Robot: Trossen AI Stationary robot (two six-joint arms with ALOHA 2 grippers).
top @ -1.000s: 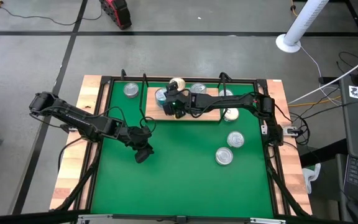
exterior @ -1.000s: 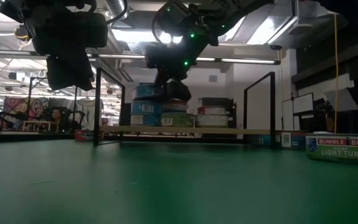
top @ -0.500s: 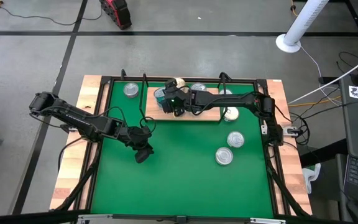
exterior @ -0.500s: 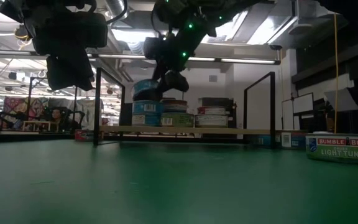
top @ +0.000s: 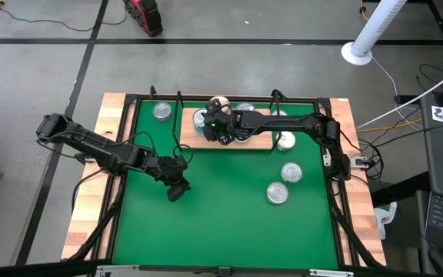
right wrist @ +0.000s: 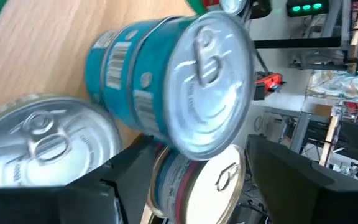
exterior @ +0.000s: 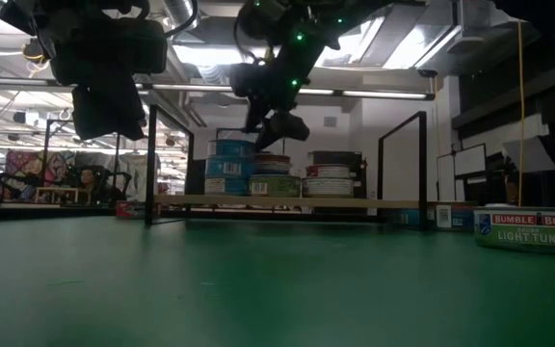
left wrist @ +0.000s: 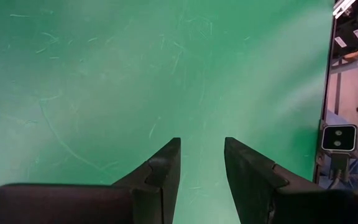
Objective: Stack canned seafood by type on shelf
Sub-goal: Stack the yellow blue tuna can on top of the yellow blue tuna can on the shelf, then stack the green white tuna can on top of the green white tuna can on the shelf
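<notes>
My right gripper (top: 221, 128) hangs open above the tins on the wooden shelf (top: 191, 140), clear of them in the low view (exterior: 279, 125). Its wrist view shows a three-high blue stack with a silver lid (right wrist: 210, 81), a silver-lidded tin (right wrist: 42, 143) and a gold-lidded, pink-labelled tin (right wrist: 197, 180). In the low view, three piles stand on the board (exterior: 355, 202): blue (exterior: 229, 166), middle (exterior: 276, 176) and right (exterior: 328, 180). My left gripper (top: 177, 189) waits open over the green mat (left wrist: 201, 162).
Loose tins lie on the mat: one by the far left corner (top: 162, 111) and two on the right (top: 291, 172), (top: 277, 192). A further tin sits by the shelf's right end (top: 285, 141). Black wire posts (exterior: 150, 164) stand at the shelf's sides. A tuna tin (exterior: 531, 229) lies on the mat near the low camera.
My right gripper has risen from the top tin of the middle pile to a spot above the piles. That tin has stayed on its pile. My left arm has kept still.
</notes>
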